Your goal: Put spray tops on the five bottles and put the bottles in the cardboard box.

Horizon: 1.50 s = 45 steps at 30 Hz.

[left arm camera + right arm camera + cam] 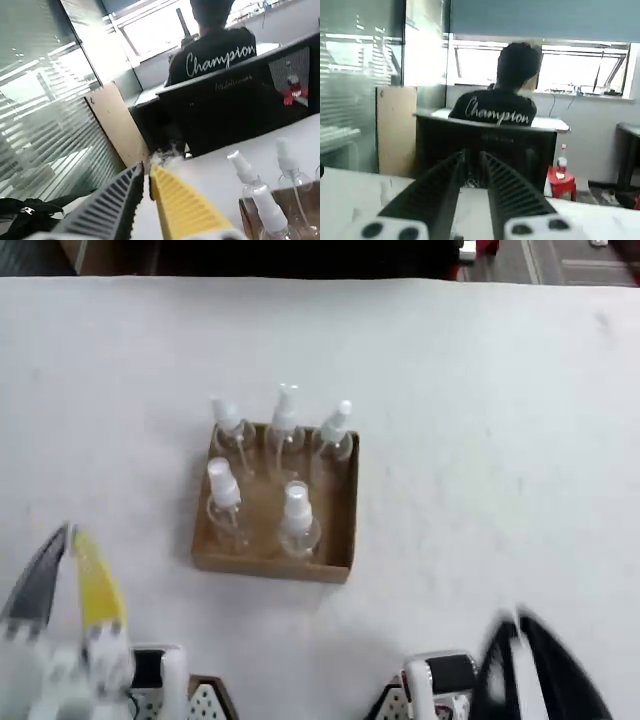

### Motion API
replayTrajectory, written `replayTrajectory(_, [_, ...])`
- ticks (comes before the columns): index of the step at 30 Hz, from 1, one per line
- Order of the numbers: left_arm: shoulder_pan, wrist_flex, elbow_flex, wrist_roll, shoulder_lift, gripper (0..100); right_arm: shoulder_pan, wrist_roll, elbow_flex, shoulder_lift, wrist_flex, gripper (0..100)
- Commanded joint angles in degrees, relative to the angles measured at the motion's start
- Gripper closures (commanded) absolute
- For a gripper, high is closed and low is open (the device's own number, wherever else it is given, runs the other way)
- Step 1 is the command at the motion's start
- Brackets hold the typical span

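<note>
All five bottles (298, 525) carry spray tops (297, 496) and stand in the cardboard box (270, 565); left hand (147, 170) and right hand (472, 156) closed, empty; task apparently complete.

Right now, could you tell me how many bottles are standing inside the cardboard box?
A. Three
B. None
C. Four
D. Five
D: the high view shows five bottles standing inside the cardboard box, three in the far row and two in the near row, each with a spray top on it.
</note>
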Motion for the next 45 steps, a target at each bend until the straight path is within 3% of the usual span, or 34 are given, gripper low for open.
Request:
replayTrajectory(1, [-4.5,-11.7,16.7,-1.0,0.9,98,0.2,1.1,18.9,-0.3,-9.6,97.7])
replayTrajectory(9, [-14.2,-25.8,39.0,8.6,0.9,97,0.2,1.1,44.1,-0.3,-19.6,97.7])
replayTrajectory(25, [-14.2,-25.1,62.2,9.7,1.1,98,1.7,1.1,80.5,0.0,-38.8,98.1])
replayTrajectory(32, [-11.6,-15.5,62.2,10.1,1.1,97,9.8,0.6,80.4,-0.1,-35.8,98.1])
replayTrajectory(37, [-6.7,-5.9,62.2,10.2,1.1,97,10.3,0.7,80.4,-0.1,-23.4,97.8])
replayTrajectory(41, [-7.4,-5.5,62.2,10.3,1.1,98,10.1,0.9,80.4,-0.1,-13.0,97.8])
replayTrajectory(45, [-8.0,-5.5,62.2,10.3,1.1,97,10.4,1.0,80.4,-0.1,-12.7,98.1])
